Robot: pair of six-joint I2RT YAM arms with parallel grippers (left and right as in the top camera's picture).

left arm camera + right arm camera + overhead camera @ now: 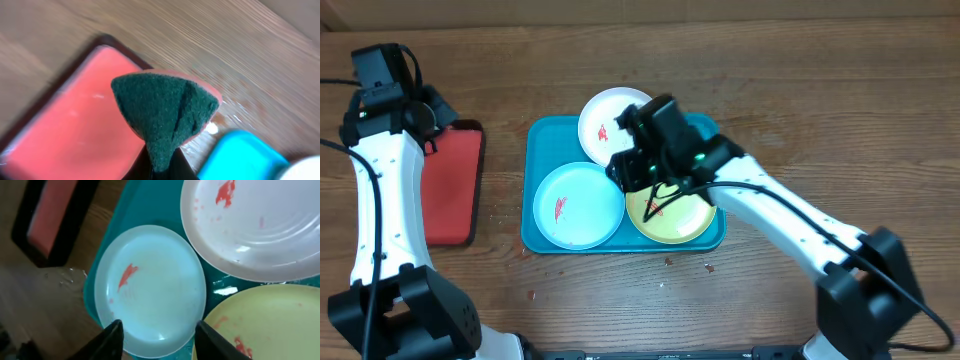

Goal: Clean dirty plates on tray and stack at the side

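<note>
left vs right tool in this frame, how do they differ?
The left tool is shut on a green-faced sponge; the right tool is open and holds nothing. The left tool sits over the red tray, off to the side; the right tool is over the teal tray, its fingers spread above the light blue plate. Shared: neither grips a plate.

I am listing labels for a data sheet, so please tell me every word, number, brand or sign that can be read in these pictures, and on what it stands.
There are none to read. The white plate, light blue plate and yellow-green plate bear only red smears. The teal tray, red tray and sponge are plain. No marking on the arms is legible.
</note>
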